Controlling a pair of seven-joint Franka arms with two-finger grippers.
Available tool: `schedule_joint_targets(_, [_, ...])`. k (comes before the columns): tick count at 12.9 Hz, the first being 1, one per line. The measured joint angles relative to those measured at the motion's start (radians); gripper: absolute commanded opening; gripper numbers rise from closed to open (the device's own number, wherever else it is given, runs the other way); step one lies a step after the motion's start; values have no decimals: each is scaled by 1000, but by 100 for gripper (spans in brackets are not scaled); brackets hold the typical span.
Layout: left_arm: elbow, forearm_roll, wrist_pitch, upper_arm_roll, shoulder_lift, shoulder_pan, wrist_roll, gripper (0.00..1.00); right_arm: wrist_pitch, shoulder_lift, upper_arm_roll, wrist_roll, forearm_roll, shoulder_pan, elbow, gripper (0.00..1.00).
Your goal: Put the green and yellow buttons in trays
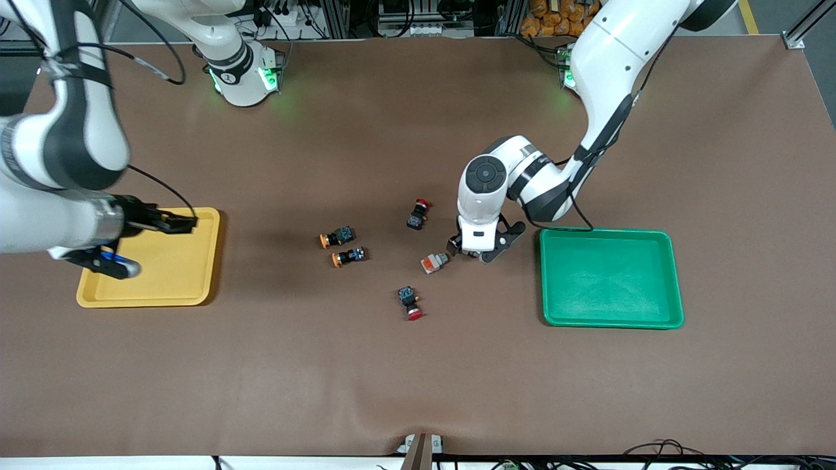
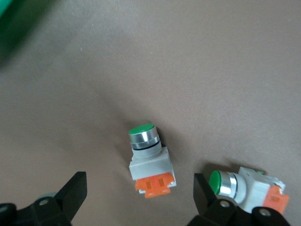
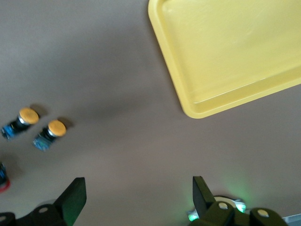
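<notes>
Two white-bodied buttons with green caps and orange blocks lie on the table. One (image 2: 148,157) lies between the open fingers of my left gripper (image 2: 138,179), untouched, and is hidden under the hand in the front view. The other (image 2: 244,188) lies just outside one finger (image 2: 202,195) and shows in the front view (image 1: 434,262). My left gripper (image 1: 475,253) is low over the table beside the green tray (image 1: 543,281). Two black-bodied yellow-capped buttons (image 1: 336,237) (image 1: 349,256) lie mid-table and also show in the right wrist view (image 3: 21,121) (image 3: 49,133). My right gripper (image 1: 186,224) (image 3: 138,181) is open and empty over the yellow tray (image 1: 170,274).
Two black red-capped switches lie near the buttons, one (image 1: 418,214) farther from the front camera and one (image 1: 410,303) nearer. Nothing lies in either tray. The yellow tray's corner shows in the right wrist view (image 3: 197,110). A blurred green tray edge shows in the left wrist view (image 2: 14,23).
</notes>
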Motion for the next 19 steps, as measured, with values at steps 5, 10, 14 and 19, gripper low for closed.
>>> schedule_joint_targets(5, [4, 0, 23, 1, 27, -1, -16, 52, 208, 4, 7, 416, 1, 149, -131, 100])
schedule_joint_targets(10, [7, 0, 35, 6, 32, 1, -17, 0, 522, 22, 9, 678, 1, 284, -331, 100])
schedule_joint_targets(14, [29, 15, 34, 13, 20, 36, -1, 0, 657, 111, 8, 766, 1, 345, -361, 100])
schedule_joint_targets(19, [43, 17, -97, 11, -123, 181, 201, 0, 742, 165, 8, 807, 1, 379, -360, 100])
